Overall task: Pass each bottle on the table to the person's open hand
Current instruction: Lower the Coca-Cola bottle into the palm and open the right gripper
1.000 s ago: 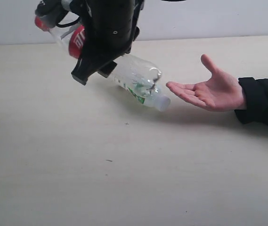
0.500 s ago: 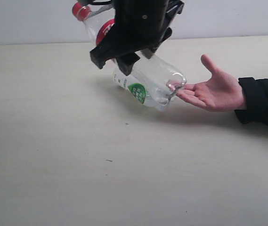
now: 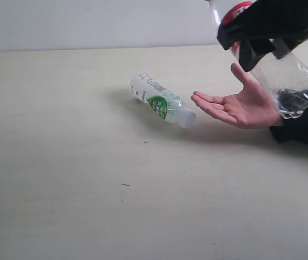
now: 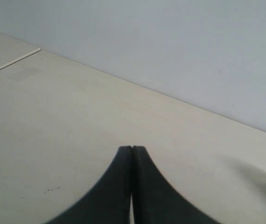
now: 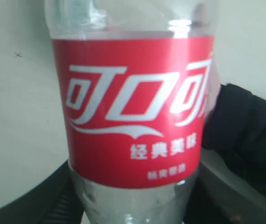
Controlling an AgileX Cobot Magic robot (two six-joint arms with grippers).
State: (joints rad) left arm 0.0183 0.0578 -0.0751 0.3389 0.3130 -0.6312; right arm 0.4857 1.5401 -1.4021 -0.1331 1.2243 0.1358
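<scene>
**A:** Gripping anything, is the robot's right hand (image 3: 256, 38)?
**B:** Yes. It clasps a clear bottle (image 3: 290, 81) around its red label. The bottle is tilted, base lowest, by the person's open palm (image 3: 243, 105). Whether they touch is unclear.
**A:** And the other bottle?
**B:** A green-labelled bottle (image 3: 162, 103) lies sideways on the surface (image 3: 89, 189), its white cap just beside the person's fingertips. The left hand (image 4: 132, 156) is clenched, empty.
</scene>
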